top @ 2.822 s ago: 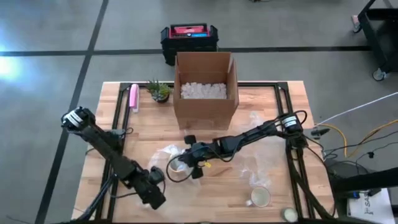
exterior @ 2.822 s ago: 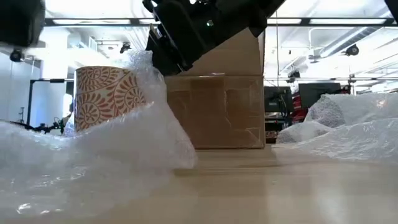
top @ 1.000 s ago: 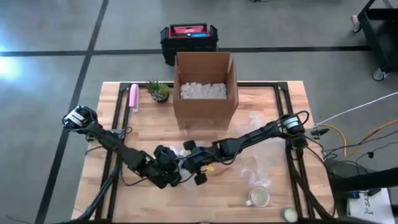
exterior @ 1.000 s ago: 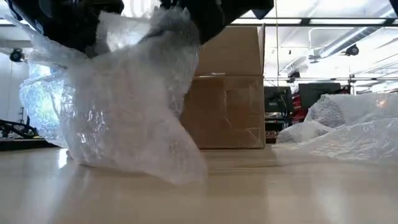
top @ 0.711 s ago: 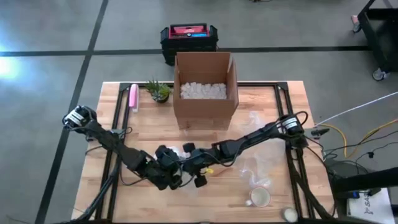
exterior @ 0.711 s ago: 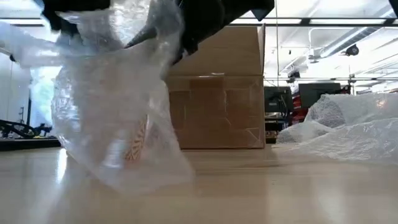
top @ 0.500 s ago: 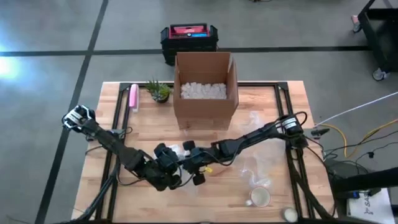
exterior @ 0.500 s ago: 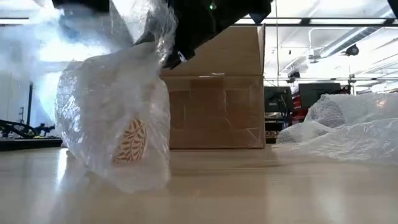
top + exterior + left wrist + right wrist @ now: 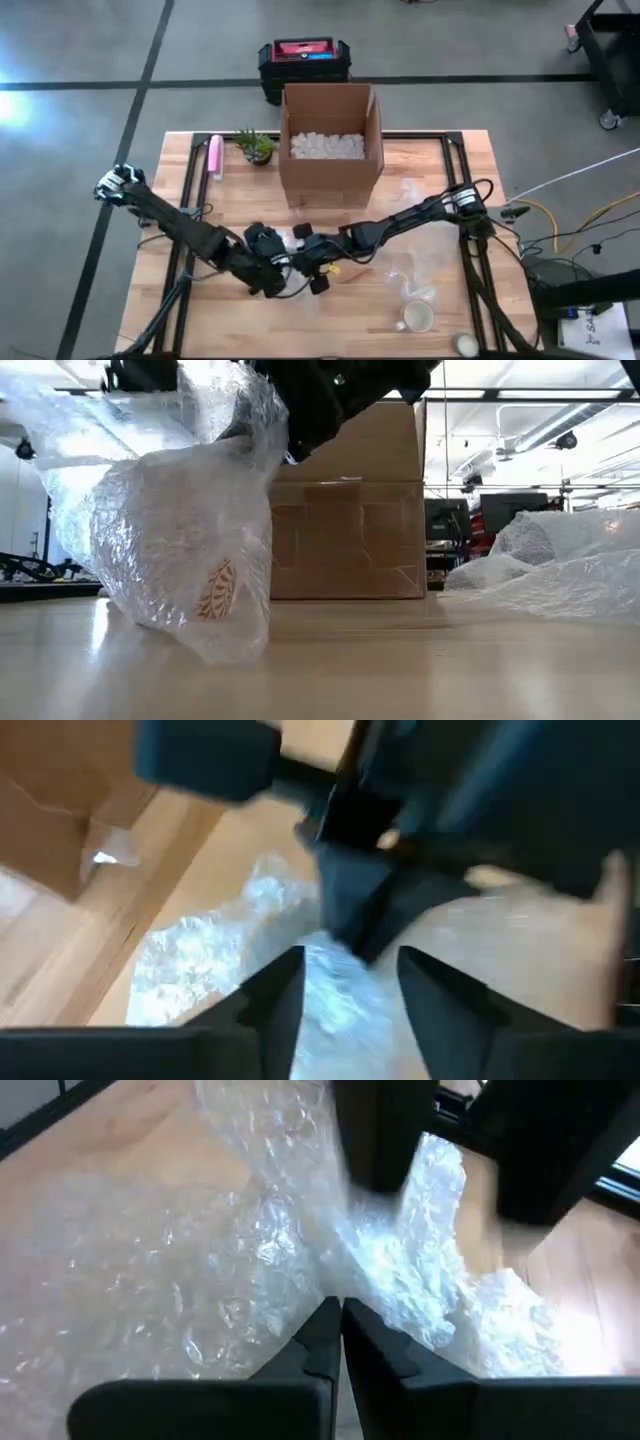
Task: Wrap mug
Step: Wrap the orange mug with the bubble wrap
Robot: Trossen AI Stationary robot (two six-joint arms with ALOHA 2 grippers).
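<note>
Standing on the wooden table (image 9: 440,190) a little in front of the cardboard box (image 9: 345,510), the mug (image 9: 218,588) is almost wholly swathed in bubble wrap (image 9: 170,530); in the low view only a patch of its orange leaf pattern shows through the film, low on the bundle. The wrap rises above the mug into a gathered crest, which is probably why both arms meet directly over it: the loose ends seem to be held up so that the sheet closes around the mug rather than sliding off. The right gripper (image 9: 338,1342) has its two fingers pressed together with no gap between them, and they appear to pinch a fold of the film, since the sheet bunches right at their tips. The left gripper (image 9: 345,980) faces it from the other side, its fingers set a moderate way apart with wrap lying between and beyond them; whether they actually touch the film cannot be told from its wrist view. From above, both grippers sit side by side near the table's middle, close enough to hide most of the bundle. Farther off, more crumpled wrap (image 9: 560,565) lies on the right side of the table, and a second, pale mug (image 9: 418,317) stands near the front edge. The box holds white packing pieces (image 9: 327,146).
</note>
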